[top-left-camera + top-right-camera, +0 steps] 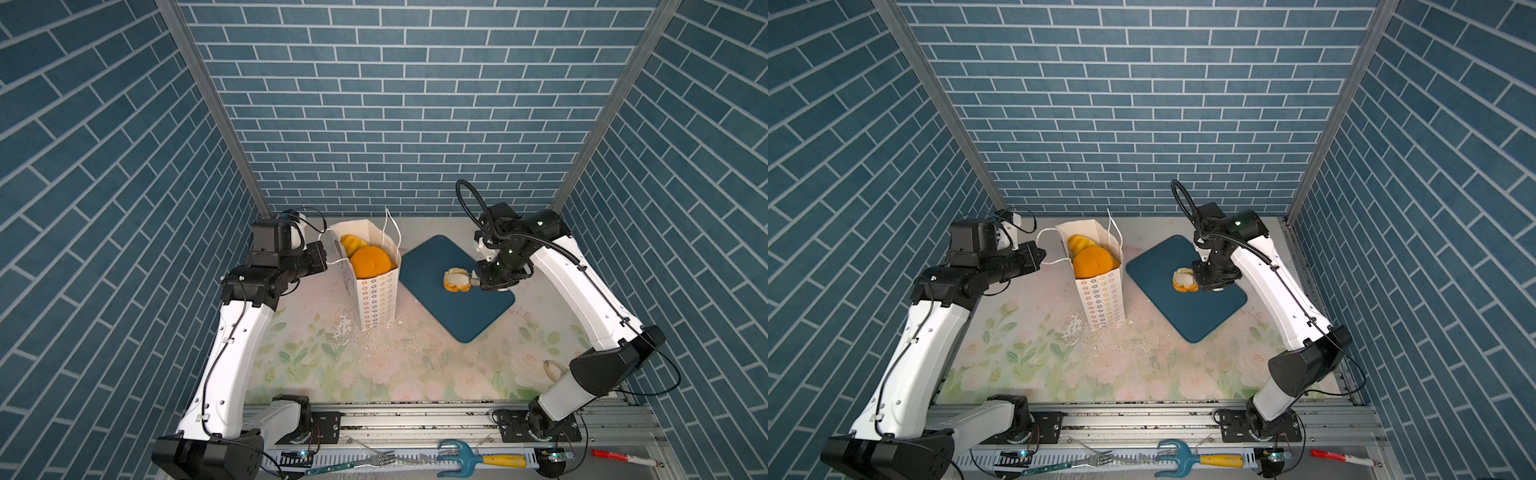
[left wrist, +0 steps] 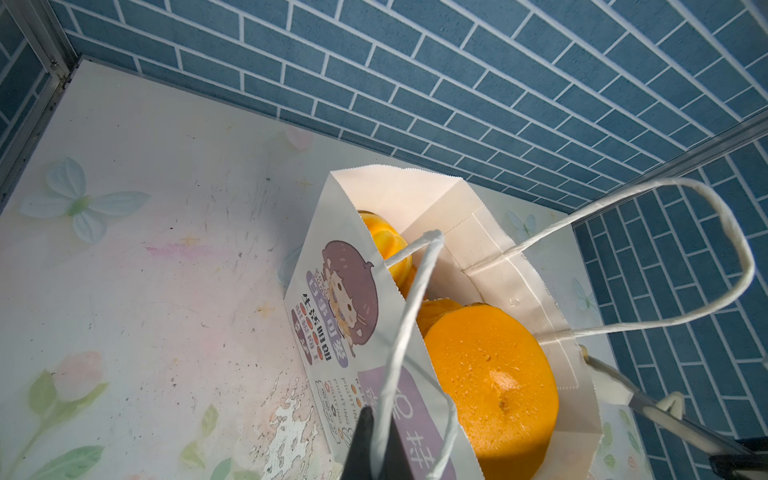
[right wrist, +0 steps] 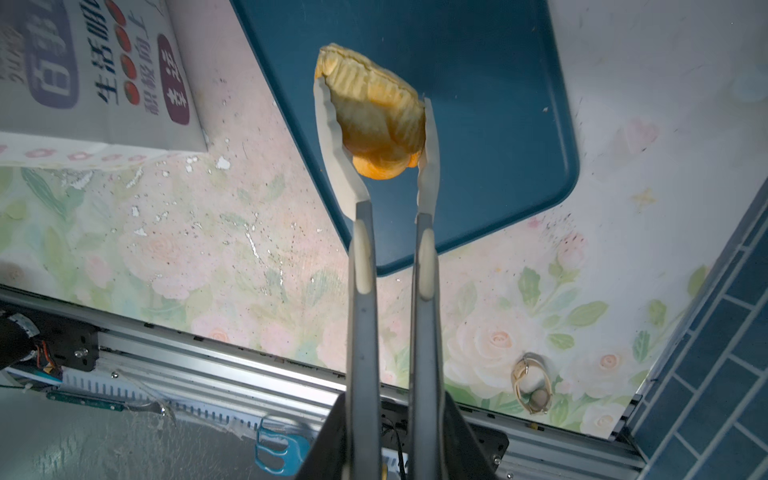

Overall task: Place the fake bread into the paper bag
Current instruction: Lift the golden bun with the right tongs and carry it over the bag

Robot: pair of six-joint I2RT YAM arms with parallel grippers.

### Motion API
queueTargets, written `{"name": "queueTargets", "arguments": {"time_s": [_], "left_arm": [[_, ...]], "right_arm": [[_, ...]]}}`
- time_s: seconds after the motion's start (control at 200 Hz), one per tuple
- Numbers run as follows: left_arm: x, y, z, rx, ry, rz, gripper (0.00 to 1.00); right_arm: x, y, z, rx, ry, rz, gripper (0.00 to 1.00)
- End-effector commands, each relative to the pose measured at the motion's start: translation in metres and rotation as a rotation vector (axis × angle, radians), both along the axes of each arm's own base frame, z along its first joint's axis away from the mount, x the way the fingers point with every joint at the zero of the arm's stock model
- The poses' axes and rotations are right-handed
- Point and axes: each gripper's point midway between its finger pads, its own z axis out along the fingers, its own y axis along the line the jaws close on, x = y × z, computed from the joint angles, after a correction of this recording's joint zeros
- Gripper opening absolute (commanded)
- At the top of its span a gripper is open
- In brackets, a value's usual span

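The white paper bag (image 1: 376,299) (image 1: 1100,299) (image 2: 332,316) stands upright at the back left of the table, its mouth open. Inside lie a round orange cake (image 1: 370,262) (image 2: 490,374) and a smaller pastry (image 1: 352,243) (image 2: 384,241). My left gripper (image 1: 322,259) (image 2: 378,453) is shut on the bag's near cord handle (image 2: 409,307). My right gripper (image 1: 484,280) (image 3: 395,440) is shut on grey tongs (image 3: 361,257). The white tong tips clamp a ridged golden piece of fake bread (image 1: 455,280) (image 1: 1183,280) (image 3: 374,112) over the blue tray (image 1: 449,316) (image 3: 498,124).
The tray lies right of the bag on the floral table. A small ring-shaped object (image 1: 552,370) (image 3: 532,384) rests near the front right. On the front rail lie a fork (image 1: 374,459), a blue hand rake with a yellow handle (image 1: 478,459) and a red marker (image 1: 619,457).
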Motion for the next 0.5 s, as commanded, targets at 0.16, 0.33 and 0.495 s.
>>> {"name": "queueTargets", "arguments": {"time_s": [0.16, 0.33, 0.495], "left_arm": [[-0.003, -0.002, -0.003, 0.001, 0.006, -0.009, 0.0], [-0.003, -0.002, -0.005, -0.001, 0.011, -0.007, 0.0], [-0.003, -0.002, -0.003, -0.006, 0.009, -0.003, 0.0]], "right_arm": [[0.029, 0.013, 0.111, 0.124, -0.472, 0.061, 0.29], [0.038, 0.053, 0.167, 0.261, -0.668, 0.184, 0.29], [0.038, 0.096, 0.203, 0.376, -0.796, 0.325, 0.3]]}}
